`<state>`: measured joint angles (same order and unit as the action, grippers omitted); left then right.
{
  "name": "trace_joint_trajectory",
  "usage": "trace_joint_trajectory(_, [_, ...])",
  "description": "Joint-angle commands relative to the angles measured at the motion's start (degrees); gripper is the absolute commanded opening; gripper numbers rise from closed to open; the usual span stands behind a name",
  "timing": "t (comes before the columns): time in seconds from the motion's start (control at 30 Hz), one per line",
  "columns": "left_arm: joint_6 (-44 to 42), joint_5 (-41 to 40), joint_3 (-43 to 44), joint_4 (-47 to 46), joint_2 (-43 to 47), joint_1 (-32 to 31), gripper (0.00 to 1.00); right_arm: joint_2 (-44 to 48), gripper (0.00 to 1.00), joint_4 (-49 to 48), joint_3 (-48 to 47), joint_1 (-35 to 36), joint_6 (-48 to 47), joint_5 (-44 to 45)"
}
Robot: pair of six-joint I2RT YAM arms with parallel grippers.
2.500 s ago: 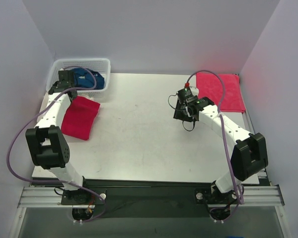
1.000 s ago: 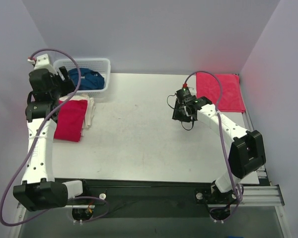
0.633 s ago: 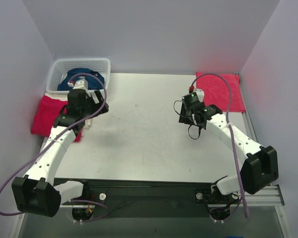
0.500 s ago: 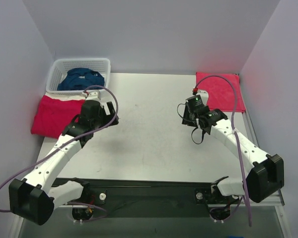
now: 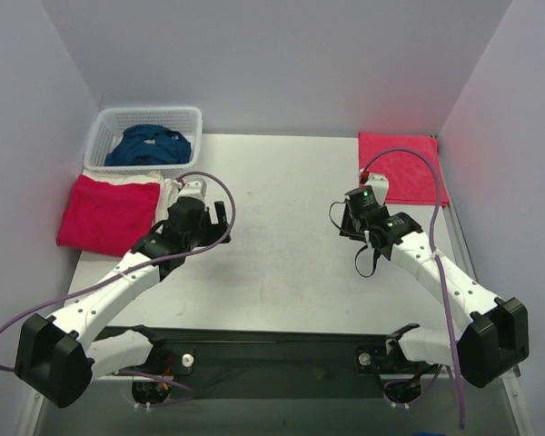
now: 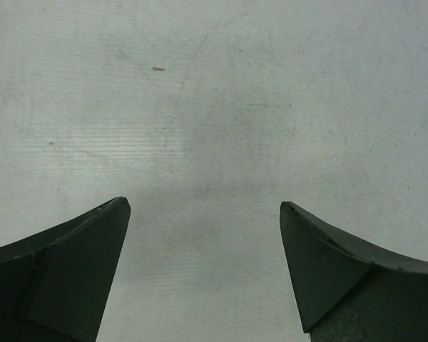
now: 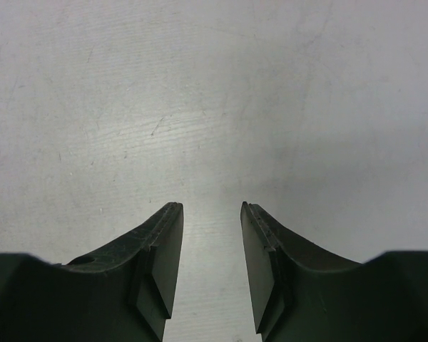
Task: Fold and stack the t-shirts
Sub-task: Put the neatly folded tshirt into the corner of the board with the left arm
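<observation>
Done: a red shirt (image 5: 109, 211) is laid flat over a cream shirt (image 5: 169, 193), of which only an edge is seen; this is judged to be a stack begun. A second red shirt (image 5: 407, 168) is laid out as a neat rectangle.
Left to do: the blue shirt (image 5: 150, 145) is crumpled in the basket (image 5: 196, 127), not yet folded. The two red shirts are kept well apart, so one pile is not yet made.
Left hand (image 6: 203, 206): spread wide, nothing held, only bare bench (image 6: 214, 107) seen between the fingers.
Right hand (image 7: 210, 206): parted by a narrow gap, nothing pinched, bare bench below.
Where the shirts are: the red and cream shirts are found near the left hand, on its left side. The blue shirt is found beyond that hand, farther left. The second red shirt is found just beyond the right hand, to its right.
Changed: two and a half seconds ago the red shirt was hung from the left hand beside the basket. Now it is released, and that hand is drawn toward the bench's middle. The right hand is pulled slightly nearer its base.
</observation>
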<state>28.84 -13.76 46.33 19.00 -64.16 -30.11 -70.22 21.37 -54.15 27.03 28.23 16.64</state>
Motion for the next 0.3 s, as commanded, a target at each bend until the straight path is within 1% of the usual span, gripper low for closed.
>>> trace_joint_trajectory(0.0, [-1.59, -3.2, 1.66, -3.19, -0.26, -1.09, 0.97, 1.92, 0.39, -0.97, 0.54, -0.04, -0.72, 2.78])
trace_joint_trajectory(0.07, [-2.03, -2.94, 2.62, -2.93, -0.79, -1.18, 0.97, 1.93, 0.39, -0.97, 0.54, -0.13, -0.63, 2.95])
trace_joint_trajectory(0.2, [-1.95, -5.13, 5.0, 0.41, -3.25, -1.88, 0.97, 2.1, 0.39, -0.97, 0.45, -0.13, -0.81, 3.66])
trace_joint_trajectory(0.27, [-2.21, -5.31, 4.65, -0.02, -2.9, -2.67, 0.97, 2.19, 0.39, -0.97, 0.27, -0.22, -0.81, 4.01])
